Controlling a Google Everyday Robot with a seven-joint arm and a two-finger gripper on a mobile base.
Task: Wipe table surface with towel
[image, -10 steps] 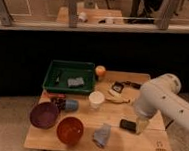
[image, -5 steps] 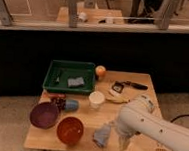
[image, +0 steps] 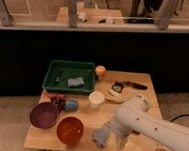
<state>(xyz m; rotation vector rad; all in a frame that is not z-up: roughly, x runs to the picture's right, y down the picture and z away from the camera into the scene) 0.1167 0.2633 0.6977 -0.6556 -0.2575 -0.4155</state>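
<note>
Dark panelling under a glazed rail closes off the background, and in front of it stands the light tan wooden rectangular table surface (image: 142, 80), crowded on its left half. A bulky white robot arm (image: 151, 126) reaches in from the lower right and bends down over the front edge. At the back left sits a dark green rectangular plastic tray (image: 52, 72) holding a flat grey block (image: 77, 81). A round purple bowl (image: 44, 114) and a round orange-red bowl (image: 70, 130) sit at the front left, with a white cup (image: 96, 99) near the middle. The towel (image: 102, 135), a small crumpled grey-blue cloth, lies near the front edge, between the orange-red bowl and the arm's tip. The gripper (image: 118, 141) hangs just beside the towel on its right, jaws spread wide and apparently holding nothing. The step in hand looks to be the grasp. It would go best if the gripper centres over the highest fold, comes straight down until the fingertips meet the wood and closes on a thick bunch of cloth. For the wipe, steady downward pressure matters, with strokes kept to the bare right-hand wood. A sweep to the left risks nudging the orange-red bowl or the white cup.
</note>
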